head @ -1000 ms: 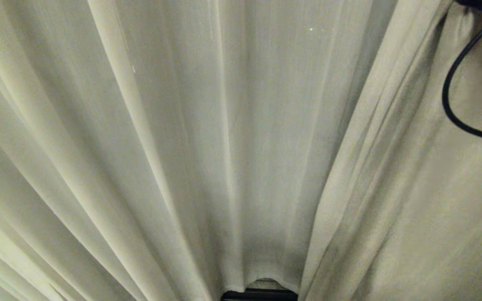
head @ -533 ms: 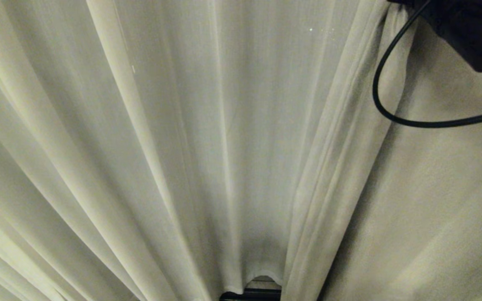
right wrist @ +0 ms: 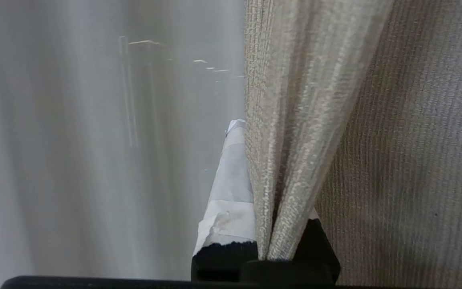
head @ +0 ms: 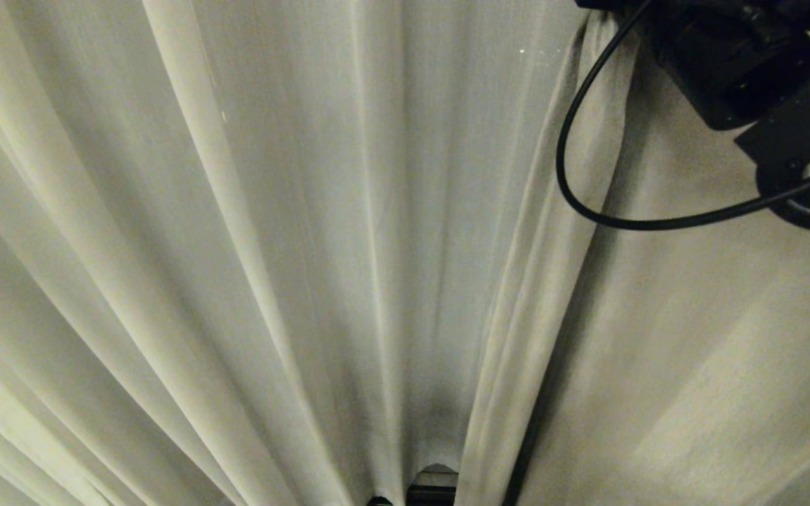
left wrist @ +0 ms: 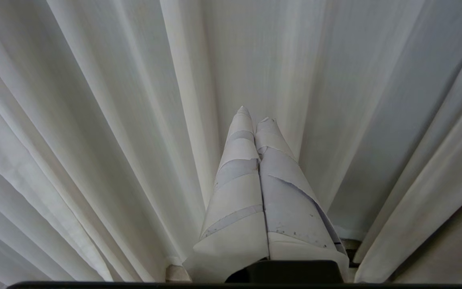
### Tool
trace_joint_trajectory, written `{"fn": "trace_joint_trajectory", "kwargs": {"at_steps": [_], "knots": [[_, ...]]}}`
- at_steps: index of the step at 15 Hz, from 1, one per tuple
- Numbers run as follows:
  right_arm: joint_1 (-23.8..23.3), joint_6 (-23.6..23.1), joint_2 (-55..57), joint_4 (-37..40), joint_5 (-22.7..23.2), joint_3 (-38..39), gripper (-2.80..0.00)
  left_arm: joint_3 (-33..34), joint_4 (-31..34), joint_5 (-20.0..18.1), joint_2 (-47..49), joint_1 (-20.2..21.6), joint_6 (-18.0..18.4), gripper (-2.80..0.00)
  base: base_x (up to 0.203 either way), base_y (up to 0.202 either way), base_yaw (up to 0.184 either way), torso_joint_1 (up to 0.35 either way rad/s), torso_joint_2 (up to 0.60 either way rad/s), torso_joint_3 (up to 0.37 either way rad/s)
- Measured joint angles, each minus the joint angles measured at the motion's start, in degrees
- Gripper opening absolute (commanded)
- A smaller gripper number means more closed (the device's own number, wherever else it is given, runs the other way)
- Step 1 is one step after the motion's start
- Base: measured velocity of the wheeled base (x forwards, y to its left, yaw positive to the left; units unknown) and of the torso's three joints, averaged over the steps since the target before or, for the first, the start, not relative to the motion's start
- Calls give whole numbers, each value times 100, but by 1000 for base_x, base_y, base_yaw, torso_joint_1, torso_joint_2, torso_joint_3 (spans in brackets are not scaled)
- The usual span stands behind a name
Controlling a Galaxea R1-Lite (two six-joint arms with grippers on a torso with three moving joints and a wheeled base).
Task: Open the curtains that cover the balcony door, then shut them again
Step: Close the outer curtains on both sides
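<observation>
The curtains fill every view. The thin sheer layer (head: 292, 246) hangs in long pleats across the left and middle of the head view. The thick grainy panel (head: 700, 330) covers the right, its folded edge (head: 517, 316) reaching toward the middle. My right arm (head: 728, 56) is at the top right with its black cable (head: 565, 176) looping down. My right gripper (right wrist: 255, 132) is shut on a fold of the thick curtain (right wrist: 291, 120); one taped finger (right wrist: 231, 180) shows beside it. My left gripper (left wrist: 255, 118) is shut and empty, pointing at the sheer pleats (left wrist: 94, 120). The balcony door is hidden behind the fabric.
A dark strip (head: 433, 492) shows under the sheer hem at the bottom middle of the head view. Faint lines of light (right wrist: 142, 44) show through the sheer layer in the right wrist view.
My right arm has come leftward into the head view, dragging the thick curtain's edge with it, so less sheer fabric is uncovered. The left arm has not moved.
</observation>
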Motion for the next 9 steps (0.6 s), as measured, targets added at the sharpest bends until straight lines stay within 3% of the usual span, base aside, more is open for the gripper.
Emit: {"fn": "trace_joint_trajectory", "kwargs": {"at_steps": [9], "knots": [[431,-301,385,-255,-2,-2,-280,0,0,-2,0,0,-2,-280,0,0,0,0,0,0]]}}
